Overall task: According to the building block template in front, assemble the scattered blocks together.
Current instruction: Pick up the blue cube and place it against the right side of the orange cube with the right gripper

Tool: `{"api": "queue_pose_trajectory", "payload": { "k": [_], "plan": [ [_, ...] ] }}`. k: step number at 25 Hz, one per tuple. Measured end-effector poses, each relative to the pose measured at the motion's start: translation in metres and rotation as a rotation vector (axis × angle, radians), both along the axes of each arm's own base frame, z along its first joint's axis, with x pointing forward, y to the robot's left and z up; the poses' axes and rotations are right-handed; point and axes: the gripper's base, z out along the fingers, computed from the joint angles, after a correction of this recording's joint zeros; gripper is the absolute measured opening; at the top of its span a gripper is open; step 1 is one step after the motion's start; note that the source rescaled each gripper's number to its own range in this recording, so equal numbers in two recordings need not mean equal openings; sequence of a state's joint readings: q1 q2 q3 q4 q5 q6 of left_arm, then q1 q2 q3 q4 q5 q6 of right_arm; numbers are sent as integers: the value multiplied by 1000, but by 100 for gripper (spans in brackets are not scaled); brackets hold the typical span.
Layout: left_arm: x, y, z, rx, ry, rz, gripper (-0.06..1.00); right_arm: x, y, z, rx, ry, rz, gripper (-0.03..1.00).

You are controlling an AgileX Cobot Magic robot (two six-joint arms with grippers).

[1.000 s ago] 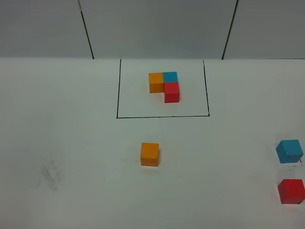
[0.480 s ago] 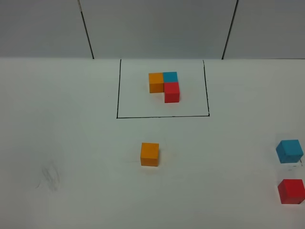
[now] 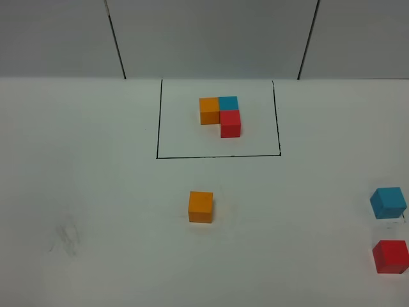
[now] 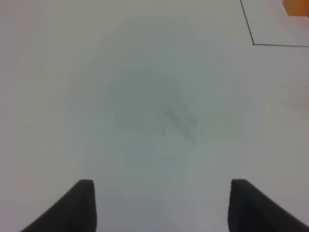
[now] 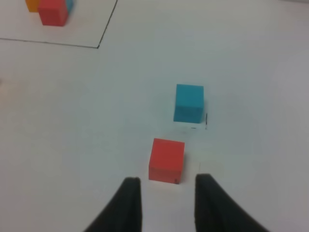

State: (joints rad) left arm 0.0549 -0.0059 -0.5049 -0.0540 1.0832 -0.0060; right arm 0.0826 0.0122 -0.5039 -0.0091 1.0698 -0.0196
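Observation:
The building block template (image 3: 220, 115) is an L of orange, blue and red cubes inside a black drawn rectangle (image 3: 217, 155) at the back centre. The loose orange cube (image 3: 200, 206) sits in front of the frame. The loose light blue cube (image 3: 388, 202) and red cube (image 3: 390, 256) sit at the right edge. In the right wrist view, my right gripper (image 5: 166, 195) is open and empty, just short of the red cube (image 5: 166, 159), with the blue cube (image 5: 189, 102) beyond it. My left gripper (image 4: 161, 208) is open and empty over bare table. Neither gripper shows in the exterior view.
The white table (image 3: 96, 192) carries a faint grey smudge (image 3: 66, 235) at the front left. A grey panelled wall (image 3: 211, 38) stands behind it. The left wrist view shows a corner of the frame (image 4: 253, 43) and part of the template's orange cube (image 4: 295, 7).

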Motion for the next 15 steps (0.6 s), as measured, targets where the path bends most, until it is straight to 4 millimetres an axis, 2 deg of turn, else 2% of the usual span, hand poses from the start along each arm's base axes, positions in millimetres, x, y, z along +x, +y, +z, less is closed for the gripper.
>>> {"api": "queue_pose_trajectory", "payload": {
  "k": [12, 15],
  "plan": [
    [0, 0, 0, 0, 0, 0, 29, 0, 0, 0, 0, 0, 0, 0],
    [0, 0, 0, 0, 0, 0, 29, 0, 0, 0, 46, 3, -25, 4]
  ]
}}
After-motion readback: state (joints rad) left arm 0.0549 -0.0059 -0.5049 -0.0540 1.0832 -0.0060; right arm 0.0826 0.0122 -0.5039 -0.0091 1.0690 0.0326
